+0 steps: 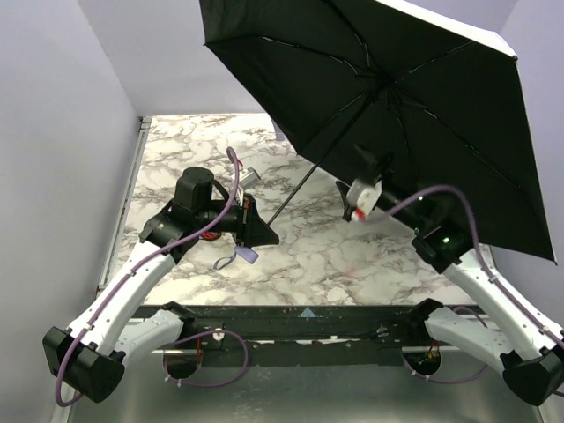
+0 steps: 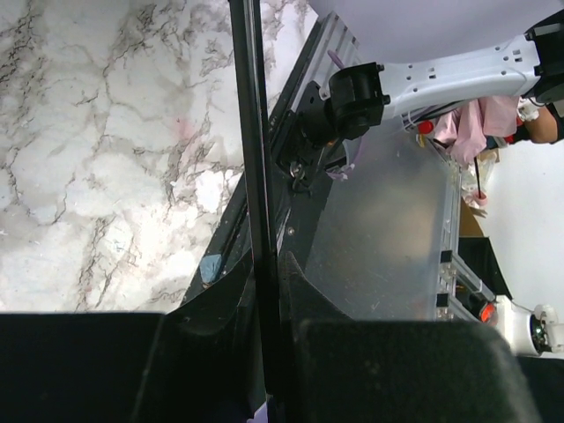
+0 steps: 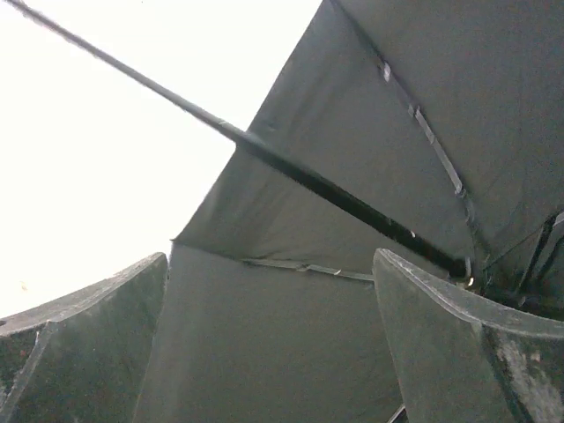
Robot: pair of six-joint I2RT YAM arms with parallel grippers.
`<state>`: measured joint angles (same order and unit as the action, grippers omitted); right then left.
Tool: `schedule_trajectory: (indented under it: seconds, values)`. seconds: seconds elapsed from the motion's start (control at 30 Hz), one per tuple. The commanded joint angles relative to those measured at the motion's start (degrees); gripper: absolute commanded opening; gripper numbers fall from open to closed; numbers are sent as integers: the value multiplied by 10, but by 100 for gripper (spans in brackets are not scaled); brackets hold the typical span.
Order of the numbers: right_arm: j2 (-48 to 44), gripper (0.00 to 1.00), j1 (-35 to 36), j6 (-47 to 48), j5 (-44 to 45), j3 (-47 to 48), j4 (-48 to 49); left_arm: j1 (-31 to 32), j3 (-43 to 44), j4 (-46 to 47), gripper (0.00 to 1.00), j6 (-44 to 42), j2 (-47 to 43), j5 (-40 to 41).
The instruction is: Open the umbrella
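The umbrella stands open; its black inside [image 1: 414, 97] faces the top camera, with a pale edge at the upper right. The thin black shaft [image 1: 304, 181] slants down from the hub to my left gripper [image 1: 263, 231], which is shut on it just above the small lavender handle [image 1: 248, 255]. In the left wrist view the shaft [image 2: 251, 132] runs straight up from between the closed fingers [image 2: 304, 291]. My right gripper [image 1: 370, 163] is open under the canopy, holding nothing. In the right wrist view its fingers [image 3: 458, 326] stand wide apart before the black fabric [image 3: 291, 352] and the shaft [image 3: 308, 181].
The marble tabletop [image 1: 335, 256] lies below the shaft. A small grey part of the left arm shows against it. A metal rail [image 1: 132, 185] runs along the left edge, and a black frame bar [image 1: 300, 322] runs along the near edge. Lavender walls enclose the back and sides.
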<state>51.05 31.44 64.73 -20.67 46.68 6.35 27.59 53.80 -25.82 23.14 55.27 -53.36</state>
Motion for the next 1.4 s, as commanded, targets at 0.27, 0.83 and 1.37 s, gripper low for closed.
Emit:
schedule_trajectory:
  seconds: [0.27, 0.83, 1.37]
  values:
    - [83, 94, 1, -803, 94, 200, -167, 2, -11, 95, 0, -26, -2, -12]
    - [211, 49, 1, -1122, 232, 270, -114, 6, -14, 97, 0, -41, 5, -5]
    - [213, 0, -4, -1060, 364, 395, -202, -3, 67, -4, 99, -137, 6, 19]
